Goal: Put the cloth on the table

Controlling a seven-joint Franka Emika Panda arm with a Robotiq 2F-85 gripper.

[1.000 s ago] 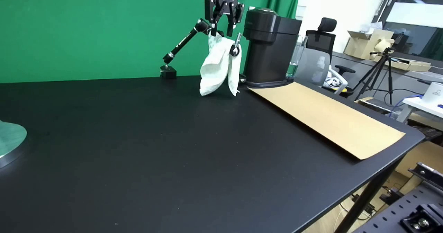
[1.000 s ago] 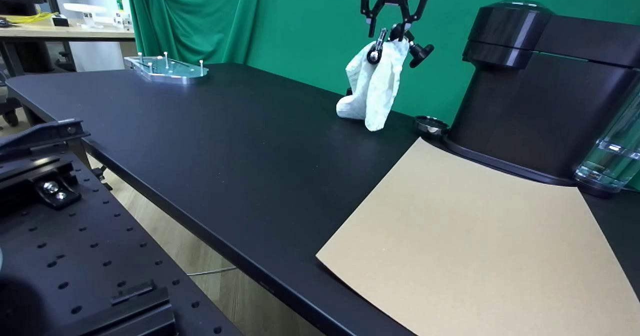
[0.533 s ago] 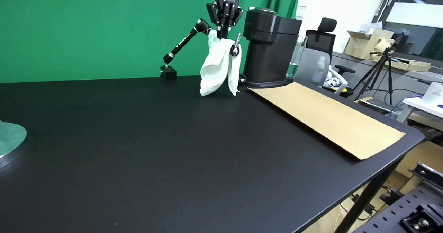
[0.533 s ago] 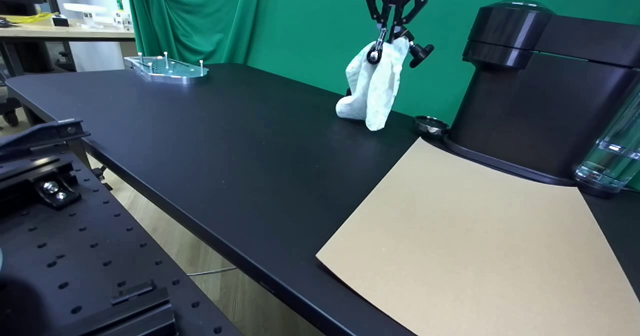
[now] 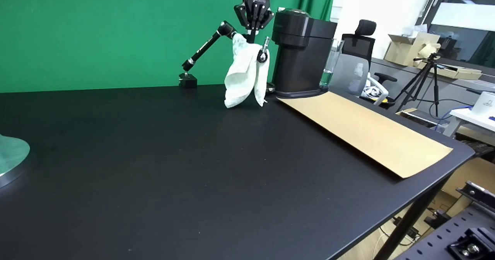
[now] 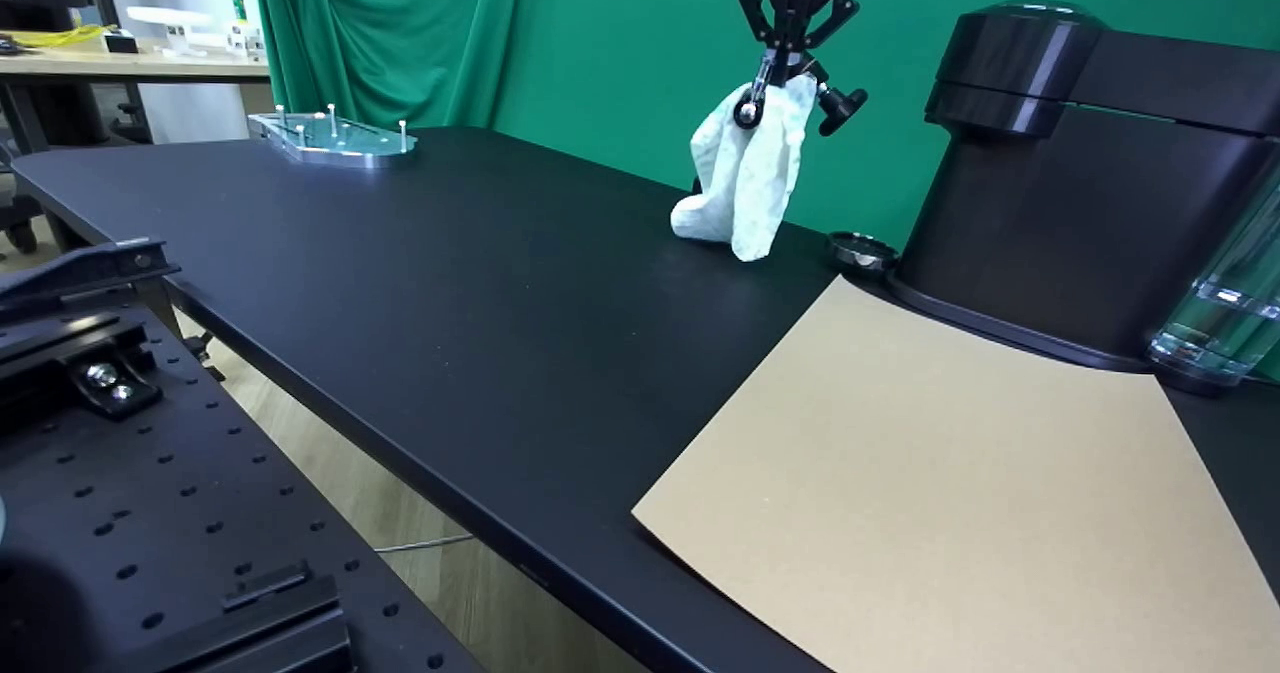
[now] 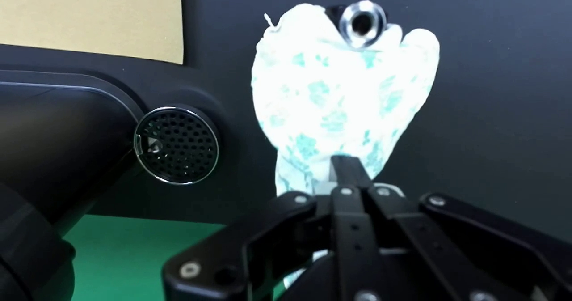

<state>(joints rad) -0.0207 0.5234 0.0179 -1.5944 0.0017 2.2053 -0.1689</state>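
A white cloth (image 5: 241, 72) with pale green prints drapes over a black jointed arm stand (image 5: 209, 46), its lower ends hanging close to the black table (image 5: 185, 155). My gripper (image 5: 251, 39) points straight down at the top of the cloth. Its fingers are together, pinching the upper fold, in both exterior views. From the wrist, the cloth (image 7: 326, 91) spreads out beyond the gripper (image 7: 351, 162); the pinched part is hidden behind the fingers. A metal-tipped joint of the stand (image 7: 362, 23) sticks out in front of the cloth.
A black coffee machine (image 6: 1090, 183) with a clear water tank (image 6: 1215, 313) stands close beside the cloth. At its base is a round drip cup (image 7: 177, 145). A brown sheet (image 5: 367, 130) covers one table end; a glass plate with posts (image 6: 335, 148) lies at the other.
The fingers have come together from wide apart onto the top of the cloth. The gripper has shifted slightly sideways toward the coffee machine, and the cloth's lower edge has moved a little.
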